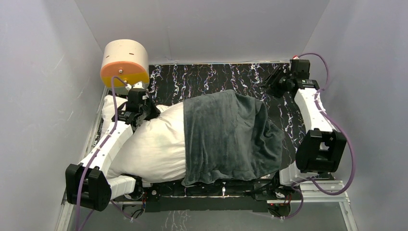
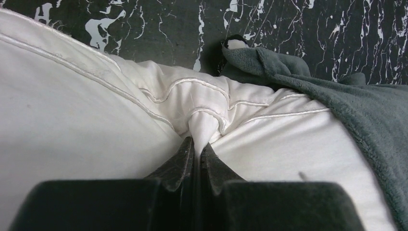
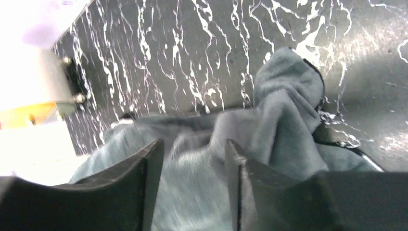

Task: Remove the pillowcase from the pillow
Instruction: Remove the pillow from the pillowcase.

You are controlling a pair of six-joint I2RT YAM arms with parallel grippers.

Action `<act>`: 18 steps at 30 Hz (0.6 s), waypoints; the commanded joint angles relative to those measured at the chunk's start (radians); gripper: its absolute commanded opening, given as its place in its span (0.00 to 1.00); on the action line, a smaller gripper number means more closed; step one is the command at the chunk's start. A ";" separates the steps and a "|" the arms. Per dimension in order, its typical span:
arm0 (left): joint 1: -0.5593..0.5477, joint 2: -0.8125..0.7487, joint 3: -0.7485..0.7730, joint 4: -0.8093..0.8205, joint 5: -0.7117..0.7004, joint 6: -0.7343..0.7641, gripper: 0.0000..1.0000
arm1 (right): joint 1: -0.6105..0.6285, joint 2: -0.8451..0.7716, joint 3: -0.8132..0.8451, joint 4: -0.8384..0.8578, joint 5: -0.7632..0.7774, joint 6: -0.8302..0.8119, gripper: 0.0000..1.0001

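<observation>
So the pillow [image 1: 149,144] lies across the near half of the black marbled table [image 1: 202,77]. Its left half is bare: white, plump and wrinkled, and the left wrist view shows a piped seam. The pillowcase [image 1: 226,137] only covers the right half, dark grey-green plush side up. It's rumpled and sags loose past the pillow's right end, and its edge cuts straight across the pillow's middle. A tiny bit of black-and-white peeks out at a folded corner on the far side.

The left arm runs from its near-left base up along the bare end. The left gripper [image 2: 198,144] is clenched tight on a pinch of white pillow fabric, which bunches into a little peak between the fingers. A cream-and-orange cylinder [image 1: 124,62] sits in the far-left corner just past it.

The right arm stretches forward along the right edge. The right gripper [image 3: 192,144] is up at the far-right corner, pointing back toward the pillowcase, with its fingers spread and nothing between them.
</observation>
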 commanded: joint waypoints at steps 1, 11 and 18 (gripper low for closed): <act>0.033 -0.031 -0.021 -0.181 -0.028 0.056 0.00 | -0.019 -0.149 -0.145 0.114 -0.213 -0.065 0.65; 0.034 0.008 0.038 -0.184 -0.023 0.074 0.00 | 0.291 -0.372 -0.630 0.315 -0.396 0.021 0.78; 0.034 -0.003 0.113 -0.217 0.025 0.129 0.00 | 0.370 -0.254 -0.554 0.428 -0.175 0.141 0.18</act>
